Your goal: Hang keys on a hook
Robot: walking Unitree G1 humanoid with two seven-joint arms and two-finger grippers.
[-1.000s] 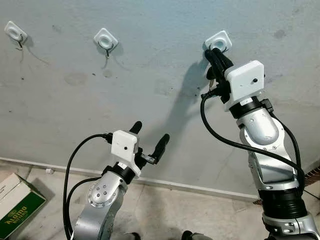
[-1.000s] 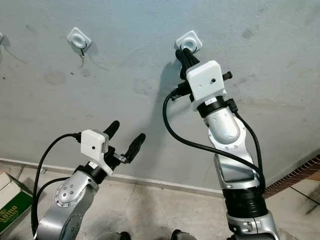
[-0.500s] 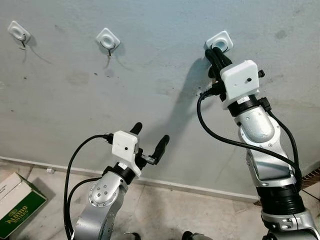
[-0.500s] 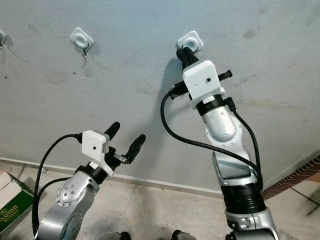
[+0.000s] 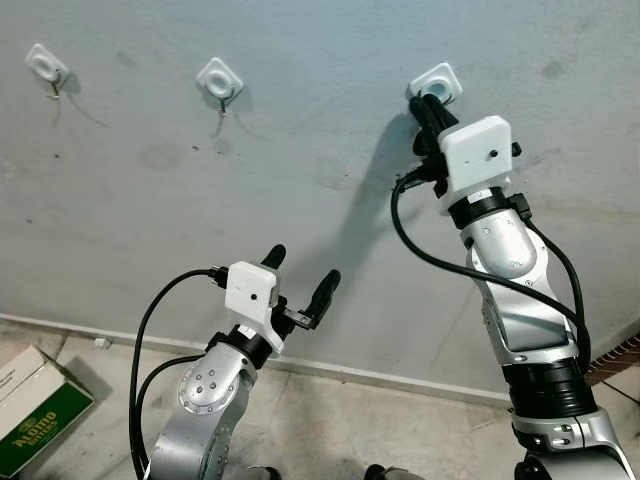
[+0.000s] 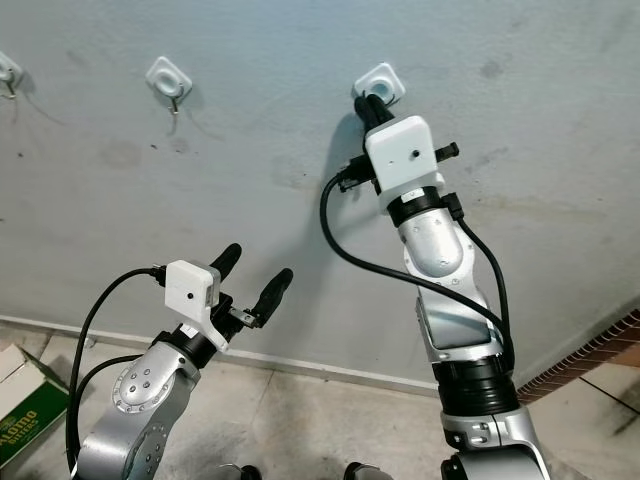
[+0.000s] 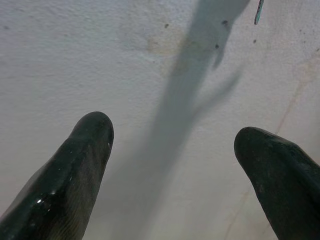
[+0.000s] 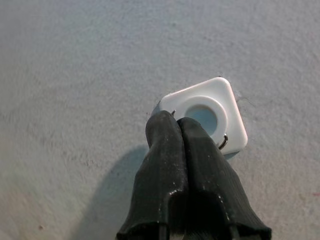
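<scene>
While three hooks [image 5: 218, 77] line the wall, right tool [image 8: 178, 125] touches one.

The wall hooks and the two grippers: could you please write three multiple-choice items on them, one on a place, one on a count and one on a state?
1. Where is the right gripper?
A. at the rightmost white square wall hook
B. at the leftmost hook
C. over the green and white cardboard box

2. How many white hooks are on the grey wall?
A. one
B. three
C. five

3. How do the left gripper's black fingers stand?
A. pressed together
B. apart, holding nothing
C. clamped on a hook

Key: 1 A, its fingertips touch that hook's plate; 2 B, the left eye view shows three in a row; 3 B, bare wall shows between them.
</scene>
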